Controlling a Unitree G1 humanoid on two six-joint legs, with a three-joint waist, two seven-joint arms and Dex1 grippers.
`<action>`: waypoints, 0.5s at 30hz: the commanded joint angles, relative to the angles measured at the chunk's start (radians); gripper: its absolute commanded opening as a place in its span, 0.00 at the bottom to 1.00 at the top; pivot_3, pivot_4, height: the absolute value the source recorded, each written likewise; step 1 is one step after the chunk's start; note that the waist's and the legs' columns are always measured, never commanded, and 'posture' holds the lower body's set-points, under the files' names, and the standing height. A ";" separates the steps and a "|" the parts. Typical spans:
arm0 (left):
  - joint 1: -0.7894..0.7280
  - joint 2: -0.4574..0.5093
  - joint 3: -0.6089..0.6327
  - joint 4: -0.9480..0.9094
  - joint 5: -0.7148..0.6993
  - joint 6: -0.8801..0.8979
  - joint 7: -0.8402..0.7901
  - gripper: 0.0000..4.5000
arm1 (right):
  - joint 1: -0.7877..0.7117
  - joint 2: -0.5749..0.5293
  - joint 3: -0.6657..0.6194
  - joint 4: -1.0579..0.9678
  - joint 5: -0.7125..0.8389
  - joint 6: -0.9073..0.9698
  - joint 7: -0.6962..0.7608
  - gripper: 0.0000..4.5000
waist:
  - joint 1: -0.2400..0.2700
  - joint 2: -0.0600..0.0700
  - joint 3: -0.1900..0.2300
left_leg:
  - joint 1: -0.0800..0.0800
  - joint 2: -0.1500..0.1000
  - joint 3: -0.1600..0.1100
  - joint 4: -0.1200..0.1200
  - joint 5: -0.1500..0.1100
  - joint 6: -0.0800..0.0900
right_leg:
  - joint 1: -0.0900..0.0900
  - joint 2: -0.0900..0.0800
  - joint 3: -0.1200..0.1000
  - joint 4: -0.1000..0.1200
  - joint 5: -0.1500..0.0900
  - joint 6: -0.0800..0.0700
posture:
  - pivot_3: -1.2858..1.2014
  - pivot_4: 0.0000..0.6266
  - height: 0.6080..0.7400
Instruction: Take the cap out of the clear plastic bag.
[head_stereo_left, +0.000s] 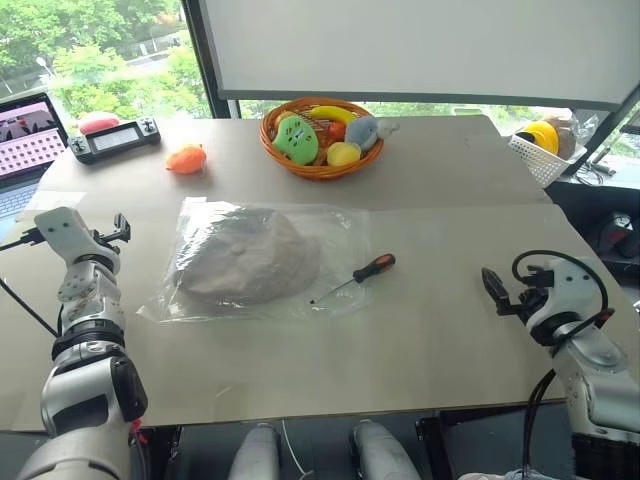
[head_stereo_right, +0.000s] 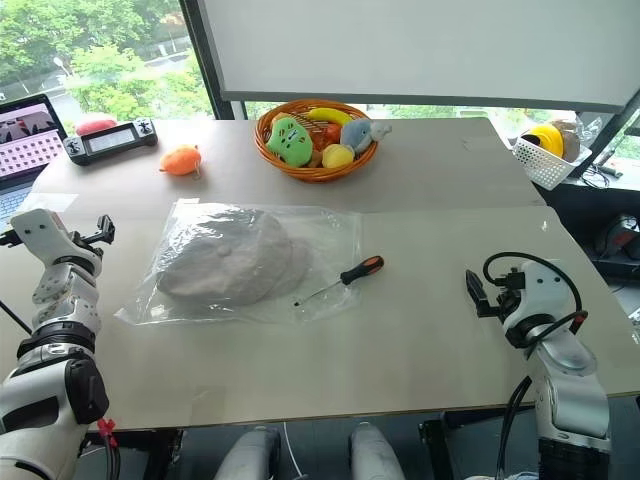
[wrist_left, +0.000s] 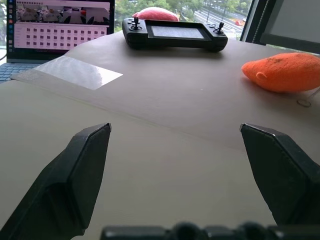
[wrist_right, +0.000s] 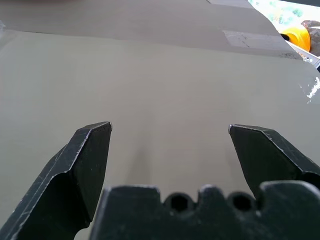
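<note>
The beige-grey cap (head_stereo_left: 247, 257) lies flat inside the clear plastic bag (head_stereo_left: 335, 245), which rests crinkled in the middle of the table (head_stereo_left: 450, 330). My left gripper (head_stereo_left: 112, 232) hovers at the table's left side, well to the left of the bag, with its fingers (wrist_left: 87, 165) wide apart and nothing between them. At the right side my right gripper (head_stereo_left: 492, 288) is open too, empty, and a good way from the bag; its fingers (wrist_right: 85, 165) frame bare table.
A screwdriver (head_stereo_left: 358, 275) with a red and black handle lies across the right edge of the bag. At the back stands a wicker basket (head_stereo_left: 320, 135) of plush fruit, with an orange plush (head_stereo_left: 187, 159), a black handheld controller (head_stereo_left: 113, 138) and a laptop (head_stereo_left: 25, 150) to its left. A white basket (head_stereo_left: 545, 150) sits far right.
</note>
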 joint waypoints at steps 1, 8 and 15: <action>-0.024 -0.004 -0.009 -0.017 0.002 -0.031 -0.023 0.99 | 0.000 -0.010 -0.016 -0.014 -0.009 -0.038 0.003 1.00 | 0.000 0.000 0.000 | 0.000 0.000 0.000 0.000 0.000 0.000 | 0.000 0.000 0.000 0.000 0.000 0.000 | 0.52 0.24 0.96; -0.084 -0.007 -0.054 -0.108 -0.028 0.005 -0.263 0.99 | -0.026 -0.074 -0.020 -0.065 0.013 -0.010 0.067 1.00 | 0.003 0.000 0.000 | -0.001 0.000 0.000 0.000 0.000 0.000 | 0.000 0.000 0.000 0.000 0.000 0.000 | 0.52 0.24 0.96; 0.032 0.095 -0.181 -0.629 -0.171 0.330 -0.723 0.99 | -0.123 -0.203 -0.037 -0.286 0.371 0.242 0.283 1.00 | -0.023 0.000 0.001 | -0.002 0.000 0.000 -0.001 0.000 0.000 | -0.001 0.001 0.001 0.000 0.001 -0.002 | 0.52 0.24 0.96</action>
